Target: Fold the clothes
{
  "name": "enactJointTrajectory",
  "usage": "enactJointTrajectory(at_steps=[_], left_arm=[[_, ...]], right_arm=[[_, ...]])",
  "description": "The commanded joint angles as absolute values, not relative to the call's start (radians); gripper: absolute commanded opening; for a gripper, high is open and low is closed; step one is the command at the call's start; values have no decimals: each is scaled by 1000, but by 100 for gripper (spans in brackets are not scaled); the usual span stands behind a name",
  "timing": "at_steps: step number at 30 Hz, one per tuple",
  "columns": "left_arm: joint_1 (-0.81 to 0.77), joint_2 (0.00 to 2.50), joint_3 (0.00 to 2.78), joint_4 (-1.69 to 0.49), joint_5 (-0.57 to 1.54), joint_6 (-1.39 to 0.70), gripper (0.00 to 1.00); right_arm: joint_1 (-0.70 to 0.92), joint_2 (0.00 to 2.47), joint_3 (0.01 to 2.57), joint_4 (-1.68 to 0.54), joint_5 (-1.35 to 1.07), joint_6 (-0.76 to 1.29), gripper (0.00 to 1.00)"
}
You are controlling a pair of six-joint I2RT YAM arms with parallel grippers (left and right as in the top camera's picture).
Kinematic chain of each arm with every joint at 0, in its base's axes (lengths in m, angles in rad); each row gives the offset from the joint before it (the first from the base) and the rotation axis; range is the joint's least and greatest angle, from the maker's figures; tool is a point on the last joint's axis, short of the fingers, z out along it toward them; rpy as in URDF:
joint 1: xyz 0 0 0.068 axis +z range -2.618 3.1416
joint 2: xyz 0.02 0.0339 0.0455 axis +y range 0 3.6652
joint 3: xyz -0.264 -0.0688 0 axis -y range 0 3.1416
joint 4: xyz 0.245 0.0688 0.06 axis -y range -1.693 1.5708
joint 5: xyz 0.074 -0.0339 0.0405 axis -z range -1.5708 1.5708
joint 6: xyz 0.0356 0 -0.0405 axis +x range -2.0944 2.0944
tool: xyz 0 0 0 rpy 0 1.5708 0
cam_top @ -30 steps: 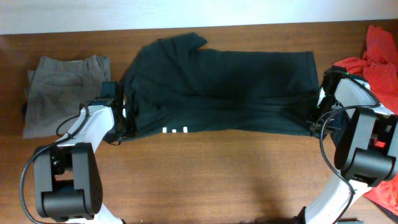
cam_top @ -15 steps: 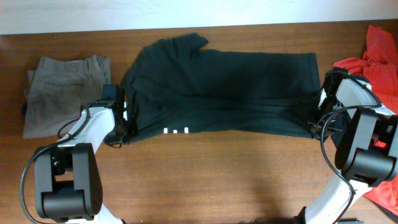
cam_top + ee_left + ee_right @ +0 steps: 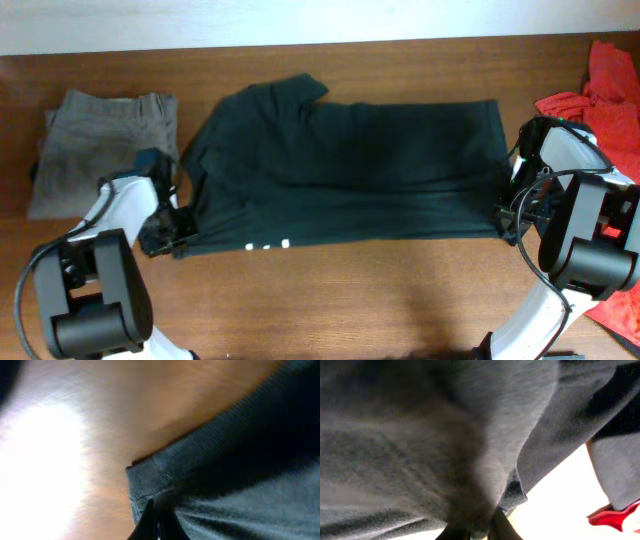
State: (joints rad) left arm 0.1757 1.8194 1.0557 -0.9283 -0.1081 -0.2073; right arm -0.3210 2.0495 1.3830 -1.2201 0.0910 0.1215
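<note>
A dark green T-shirt lies spread across the middle of the wooden table, its lower edge drawn toward the front. My left gripper is shut on the shirt's lower left corner; the left wrist view shows the ribbed hem pinched between my fingertips. My right gripper is shut on the shirt's lower right corner; in the right wrist view the grey-looking cloth bunches between my fingers.
Folded khaki trousers lie at the far left. A red garment lies piled at the right edge, with more red cloth lower down. Bare wood runs along the front of the table.
Both grippers have pulled the shirt's lower edge toward the front of the table. The left arm moved left and forward. The white print at the hem has shifted forward and partly folded under.
</note>
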Motion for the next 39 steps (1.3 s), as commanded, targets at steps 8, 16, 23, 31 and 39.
enactJointTrajectory(at_steps=[8, 16, 23, 31, 39], left_arm=[[257, 1807, 1029, -992, -132, -227, 0], [257, 1707, 1029, -973, -74, -218, 0], [257, 1526, 1029, -935, 97, -207, 13], [255, 1410, 1030, -889, 181, -125, 46], [221, 1380, 1096, -797, 319, -51, 60]], right_arm=[[-326, 2061, 1374, -1246, 81, 147, 12], [-307, 2003, 1375, -1234, 64, 146, 12], [-265, 1802, 1393, -1193, 59, 147, 26], [-259, 1607, 1403, -1190, 60, 146, 52], [-259, 1566, 1406, -1167, -51, 70, 59]])
